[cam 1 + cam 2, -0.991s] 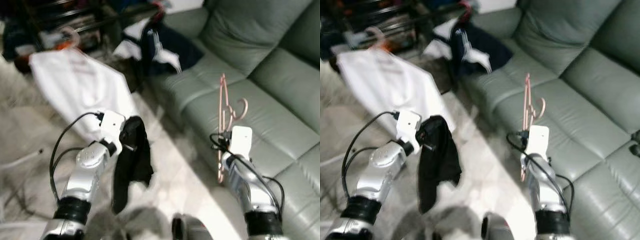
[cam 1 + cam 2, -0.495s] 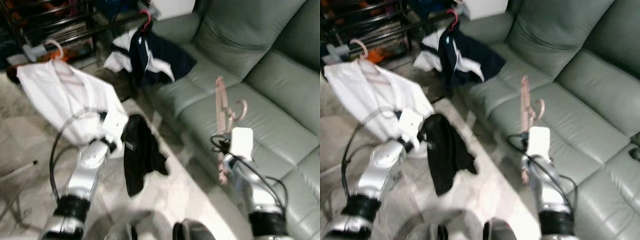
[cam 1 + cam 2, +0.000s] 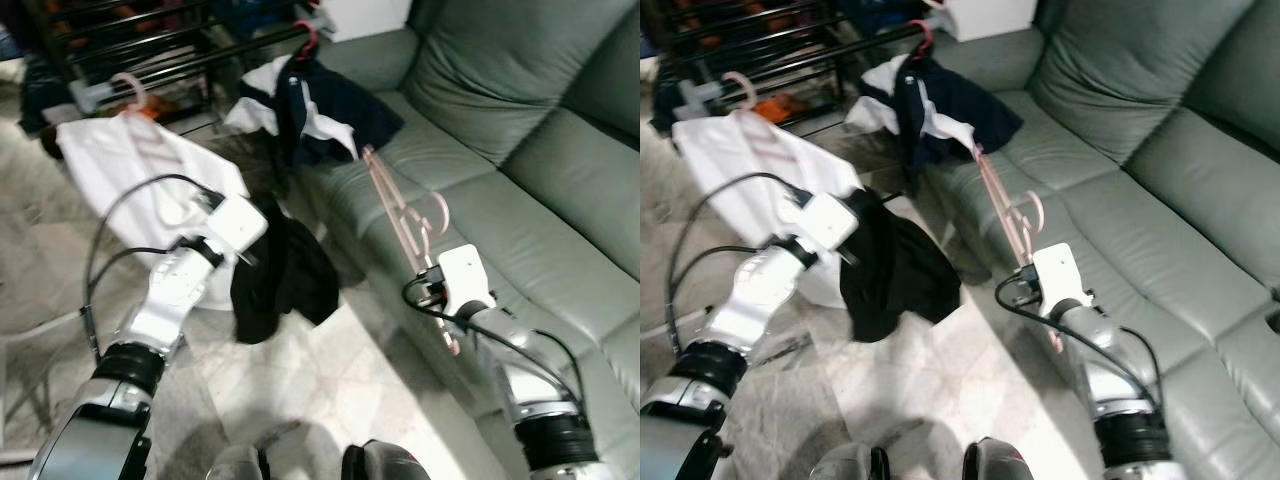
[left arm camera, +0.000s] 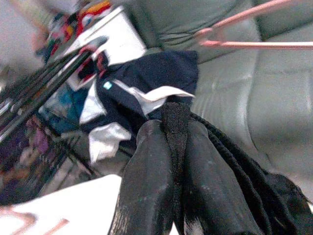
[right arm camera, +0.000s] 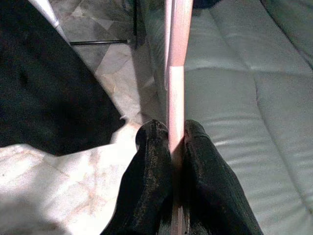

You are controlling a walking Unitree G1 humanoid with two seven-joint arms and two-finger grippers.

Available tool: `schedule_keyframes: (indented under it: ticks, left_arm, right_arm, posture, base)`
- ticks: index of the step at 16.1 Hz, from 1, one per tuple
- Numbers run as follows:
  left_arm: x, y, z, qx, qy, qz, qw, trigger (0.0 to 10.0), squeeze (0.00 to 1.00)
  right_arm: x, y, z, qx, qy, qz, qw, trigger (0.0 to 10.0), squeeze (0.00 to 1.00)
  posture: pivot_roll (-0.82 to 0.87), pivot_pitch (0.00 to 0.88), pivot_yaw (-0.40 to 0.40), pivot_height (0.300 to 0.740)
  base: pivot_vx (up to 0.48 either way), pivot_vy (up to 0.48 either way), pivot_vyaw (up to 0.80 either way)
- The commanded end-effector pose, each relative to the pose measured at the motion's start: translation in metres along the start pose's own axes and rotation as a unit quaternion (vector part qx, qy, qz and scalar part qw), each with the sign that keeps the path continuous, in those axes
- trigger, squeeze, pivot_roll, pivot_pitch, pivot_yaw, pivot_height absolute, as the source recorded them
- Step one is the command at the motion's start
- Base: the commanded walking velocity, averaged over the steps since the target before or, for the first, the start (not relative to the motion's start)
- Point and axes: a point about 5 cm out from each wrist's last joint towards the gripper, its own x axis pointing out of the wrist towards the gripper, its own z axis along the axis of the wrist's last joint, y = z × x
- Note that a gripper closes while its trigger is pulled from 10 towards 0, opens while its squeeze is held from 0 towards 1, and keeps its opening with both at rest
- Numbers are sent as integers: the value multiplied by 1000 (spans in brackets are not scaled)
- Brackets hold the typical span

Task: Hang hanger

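The left end effector (image 4: 168,147) is gripping a garment (image 3: 283,280) hanging over the floor (image 3: 330,370), left of the sofa (image 3: 520,150). The right end effector (image 5: 176,142) is holding a hanger (image 3: 400,215) before the sofa. A rack (image 3: 150,55) is standing behind, with a shirt (image 3: 140,165) hanging on it.

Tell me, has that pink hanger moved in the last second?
Yes. The pink hanger has tipped from upright toward the navy jacket on the sofa.

Head stereo pair looks down; wrist views close along claws, sharing sofa (image 3: 520,190)
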Motion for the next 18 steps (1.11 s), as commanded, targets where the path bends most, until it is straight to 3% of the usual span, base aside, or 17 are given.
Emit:
schedule_keyframes:
  ticks: [1,4,5,9,11,13,14,18]
  left_arm:
    - [8,0,9,44,-23,-19,999,10000,0]
    - [14,-7,1,65,5,-67,996,10000,0]
    - [16,-8,-5,80,27,-74,994,10000,0]
    - [22,6,-9,74,62,7,995,10000,0]
    - [24,6,-10,34,71,19,997,10000,0]
    - [27,3,-6,-27,54,10,998,10000,0]
    - [27,0,-9,-52,65,-3,997,10000,0]
    - [26,-3,-9,-75,58,-11,995,10000,0]
  right_arm:
    - [-1,2,9,-10,-18,25,999,10000,0]
    - [-4,8,18,-31,-29,97,994,10000,0]
    - [-6,1,22,-91,-13,100,991,10000,0]
    - [-10,-5,33,-106,-7,121,987,10000,0]
    - [-7,-10,32,-110,-10,112,988,10000,0]
    - [-5,-9,35,-64,-29,90,993,10000,0]
    - [-3,-7,30,-50,-12,79,996,10000,0]
    - [-1,4,24,-34,-11,78,996,10000,0]
  posture:
    - [-47,47,-16,740]
    - [-55,50,1,740]
    - [-56,53,8,740]
    - [-60,57,15,740]
    - [-58,58,15,740]
    - [-50,61,10,740]
    - [-50,61,10,740]
    - [-48,65,9,740]
  base:
    - [0,0,0]
    - [0,0,0]
    - [0,0,0]
    - [0,0,0]
    - [0,0,0]
    - [0,0,0]
    - [0,0,0]
    - [0,0,-717]
